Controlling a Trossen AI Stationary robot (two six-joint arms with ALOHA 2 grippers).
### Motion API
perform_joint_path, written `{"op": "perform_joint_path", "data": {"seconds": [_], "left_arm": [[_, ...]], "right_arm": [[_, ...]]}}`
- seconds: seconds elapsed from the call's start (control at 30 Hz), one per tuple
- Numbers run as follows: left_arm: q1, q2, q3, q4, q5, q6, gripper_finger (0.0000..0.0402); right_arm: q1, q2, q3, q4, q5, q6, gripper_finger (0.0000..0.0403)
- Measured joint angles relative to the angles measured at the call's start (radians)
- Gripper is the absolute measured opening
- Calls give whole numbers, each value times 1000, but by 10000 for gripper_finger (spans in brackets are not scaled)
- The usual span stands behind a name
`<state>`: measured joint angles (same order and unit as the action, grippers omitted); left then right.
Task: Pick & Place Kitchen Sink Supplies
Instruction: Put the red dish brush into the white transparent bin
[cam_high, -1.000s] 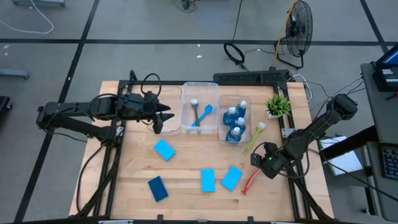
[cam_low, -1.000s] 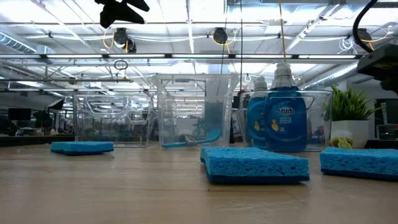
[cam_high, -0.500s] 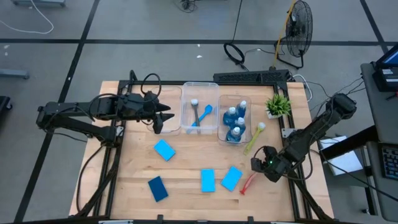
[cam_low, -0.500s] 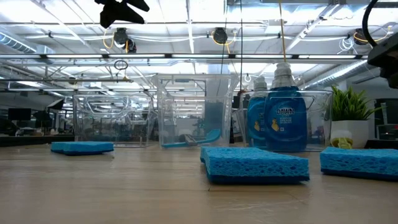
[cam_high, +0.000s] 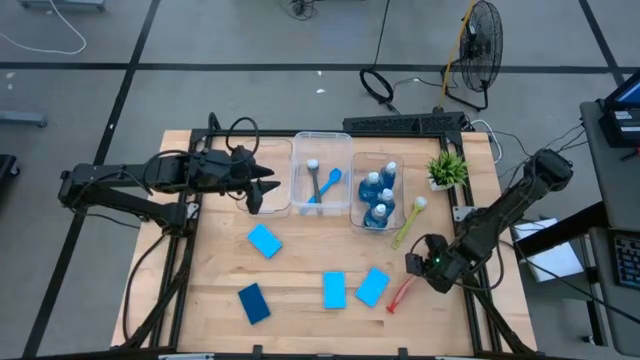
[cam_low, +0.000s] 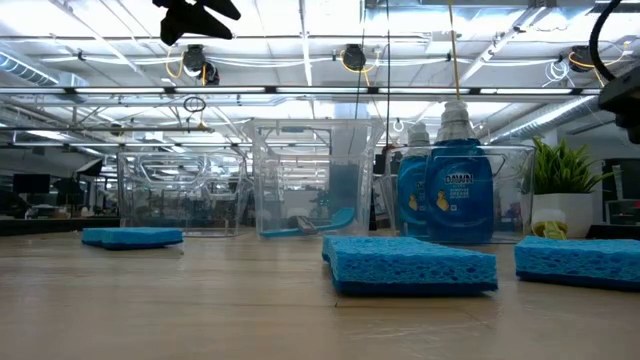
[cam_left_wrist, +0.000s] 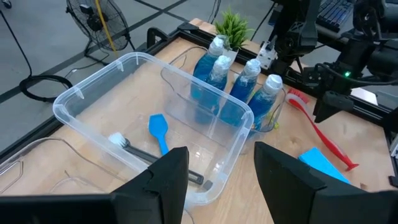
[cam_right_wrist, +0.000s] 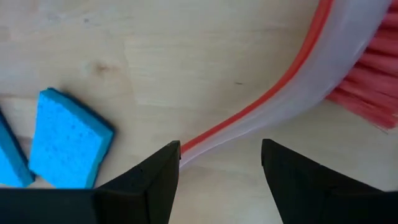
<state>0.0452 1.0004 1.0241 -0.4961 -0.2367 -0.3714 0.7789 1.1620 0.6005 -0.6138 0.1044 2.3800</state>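
1. Four blue bottles (cam_high: 379, 198) with pale caps stand together in the right clear bin (cam_high: 358, 222), right of centre in the high view, near the bench's (cam_high: 300, 270) upper edge.
2. The middle clear bin (cam_high: 320, 142) holds a blue brush (cam_high: 321, 186) and a grey brush (cam_left_wrist: 158, 155) with a white head; a third clear bin (cam_high: 282, 150) sits to its left.
3. Three lighter blue sponges lie flat on the bare bench: one (cam_high: 264, 240) left of centre, and two, (cam_high: 334, 290) and (cam_high: 372, 286), side by side lower down. A darker blue sponge (cam_high: 254, 303) lies at the lower left.
4. A yellow-green brush (cam_high: 408, 221) lies on a slant just right of the bottle bin, below a small potted plant (cam_high: 446, 168).
5. A red brush (cam_high: 402, 290) lies on the bench at the lower right of the high view, just right of the two paired sponges.
6. The right hand (cam_high: 417, 263) hangs over the red brush's upper end; in the right wrist view its fingers (cam_right_wrist: 146, 183) are spread apart with the red handle showing between them, and nothing is gripped.
7. The left hand (cam_high: 262, 186) waits at the upper left, beside the leftmost bin, its fingers (cam_left_wrist: 158, 186) apart and holding nothing.
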Motion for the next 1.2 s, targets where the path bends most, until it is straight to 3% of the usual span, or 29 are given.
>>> {"op": "perform_joint_path", "data": {"seconds": [0.3,0.57,1.0,1.2], "left_arm": [[0,0,0,0,0,-4,186],[0,0,0,0,-1,-8,187],[0,0,0,27,-10,-7,186],[0,0,0,29,-10,-4,187]], "right_arm": [[-25,-1,-130,179,2,9,212],[-36,1,-157,168,-3,1,207],[-36,2,-159,172,9,-1,97],[-36,-26,-160,196,21,-43,72]]}}
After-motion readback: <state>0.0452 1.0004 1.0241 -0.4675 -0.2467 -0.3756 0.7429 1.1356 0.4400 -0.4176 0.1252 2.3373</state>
